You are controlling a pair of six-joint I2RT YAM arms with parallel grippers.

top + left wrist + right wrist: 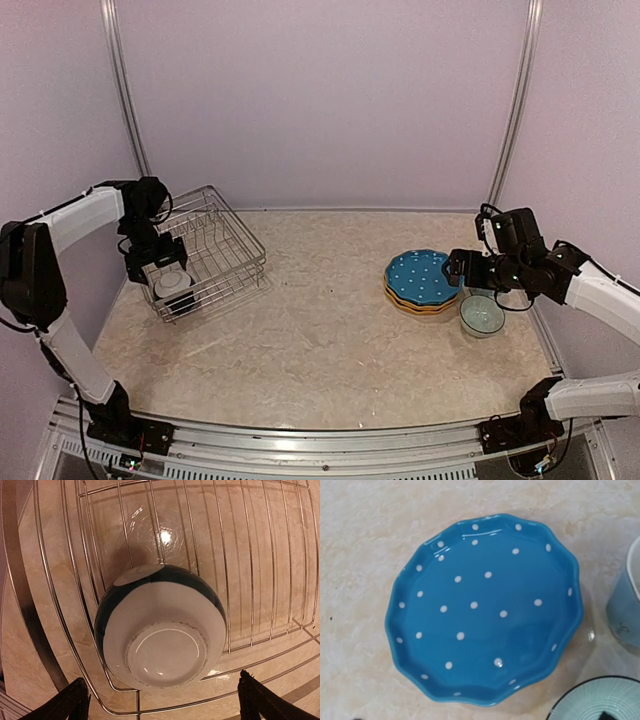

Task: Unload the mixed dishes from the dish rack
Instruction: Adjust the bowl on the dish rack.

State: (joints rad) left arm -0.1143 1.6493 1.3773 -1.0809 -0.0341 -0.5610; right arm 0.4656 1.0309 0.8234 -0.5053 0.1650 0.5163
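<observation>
The silver wire dish rack [225, 240] stands at the left. One small white bowl with a dark band [172, 283] lies upside down in its near corner. My left gripper [155, 262] hovers just above it, jaws open and empty. In the left wrist view the bowl [160, 635] fills the middle, and the gripper [162, 707] has a fingertip [70, 702] on either side at the bottom. At the right, the blue dotted plate [420, 275] tops two orange-yellow plates [420, 306]. My right gripper [455, 268] is above the blue plate [485, 610], open and empty.
A pale green bowl with a dark rim [482, 315] sits right of the plate stack and also shows in the right wrist view [600, 700]. A light blue mug [625, 605] stands beside the plate. Rack wires [240, 555] surround the white bowl.
</observation>
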